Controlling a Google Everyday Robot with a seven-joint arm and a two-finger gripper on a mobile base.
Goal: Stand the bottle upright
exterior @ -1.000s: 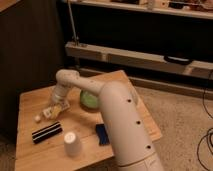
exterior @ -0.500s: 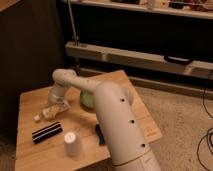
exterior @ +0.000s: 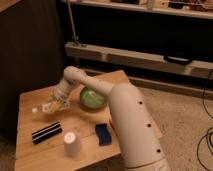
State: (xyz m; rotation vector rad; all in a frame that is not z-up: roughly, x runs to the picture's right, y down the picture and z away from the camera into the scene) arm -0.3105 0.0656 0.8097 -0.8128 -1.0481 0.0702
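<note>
The bottle (exterior: 43, 108) is small and pale and is held on its side just above the left part of the wooden table (exterior: 30, 150), with its white cap end pointing left. My gripper (exterior: 56, 103) sits at the end of the white arm that reaches left across the table. It is down on the bottle's right half and shut on it. The fingers hide that part of the bottle.
A green bowl (exterior: 92, 98) sits just right of the gripper. Toward the front are a black block with white stripes (exterior: 46, 132), a white paper cup (exterior: 73, 144) and a blue sponge (exterior: 104, 134). A dark cabinet stands on the left and metal shelving behind.
The gripper has gone from open to shut around the bottle. The arm has shifted slightly toward the right.
</note>
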